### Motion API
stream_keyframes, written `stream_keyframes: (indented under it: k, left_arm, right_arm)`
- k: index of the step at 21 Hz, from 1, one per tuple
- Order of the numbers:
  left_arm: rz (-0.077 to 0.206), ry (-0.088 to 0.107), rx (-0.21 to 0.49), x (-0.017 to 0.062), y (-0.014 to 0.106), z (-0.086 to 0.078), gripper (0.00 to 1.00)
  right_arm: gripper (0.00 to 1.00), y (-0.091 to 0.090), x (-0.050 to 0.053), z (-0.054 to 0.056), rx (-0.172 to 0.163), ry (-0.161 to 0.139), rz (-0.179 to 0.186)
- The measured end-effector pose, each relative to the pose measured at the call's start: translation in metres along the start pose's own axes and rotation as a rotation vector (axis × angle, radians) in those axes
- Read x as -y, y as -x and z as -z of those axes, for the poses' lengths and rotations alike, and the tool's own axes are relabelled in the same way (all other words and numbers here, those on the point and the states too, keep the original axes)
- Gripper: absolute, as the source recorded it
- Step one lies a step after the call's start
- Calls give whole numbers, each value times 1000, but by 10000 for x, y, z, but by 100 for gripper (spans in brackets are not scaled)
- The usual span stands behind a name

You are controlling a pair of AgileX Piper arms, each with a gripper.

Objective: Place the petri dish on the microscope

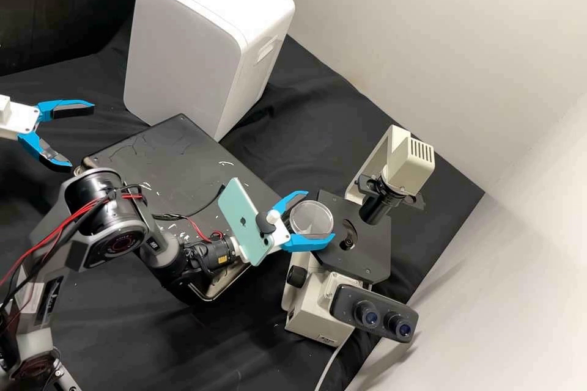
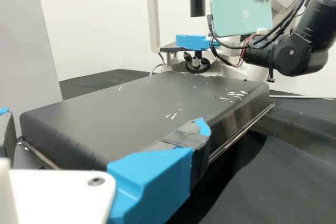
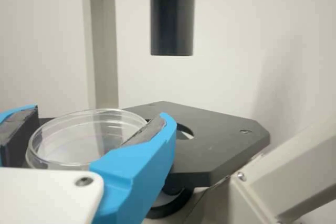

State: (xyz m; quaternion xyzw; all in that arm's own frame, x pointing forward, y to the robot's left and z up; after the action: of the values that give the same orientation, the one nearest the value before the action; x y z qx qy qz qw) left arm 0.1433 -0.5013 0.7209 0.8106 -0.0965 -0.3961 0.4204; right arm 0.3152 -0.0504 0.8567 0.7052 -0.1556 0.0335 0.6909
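Note:
A clear round petri dish [image 1: 310, 219] is held level between the blue fingers of my right gripper [image 1: 318, 215], which is shut on it. The dish hangs over the left edge of the microscope's black stage [image 1: 364, 247], short of the stage's central hole. In the right wrist view the petri dish [image 3: 84, 137] sits between both fingers [image 3: 149, 153], with the stage [image 3: 215, 135] and the dark condenser tube [image 3: 172, 14] beyond it. My left gripper [image 1: 80, 134] stands open at the far left, holding nothing; its fingers [image 2: 157, 182] point across a black pad toward the microscope [image 2: 173, 19].
A raised black pad on a tray [image 1: 165, 165] lies between the arms. A white boxy appliance [image 1: 208, 43] stands behind it. A teal phone [image 1: 244, 220] is mounted on the right wrist. The microscope's eyepieces [image 1: 382, 317] jut toward the front, and a white wall lies close on the right.

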Motion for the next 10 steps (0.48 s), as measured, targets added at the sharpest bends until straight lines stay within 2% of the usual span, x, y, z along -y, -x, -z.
stream_keyframes:
  k: [6, 8, 10]
  left_arm:
    - [8, -1, 7, 10, -8, -2, 100]
    - [4, -3, 8, 2, -16, -1, 100]
    - [1, -4, 8, -5, -23, 1, 100]
  right_arm:
    - [0, -131, -32, -87, 15, 1, -26]
    - [0, -194, -20, -137, 29, 13, -37]
    - [0, -289, -9, -154, 23, 33, -54]
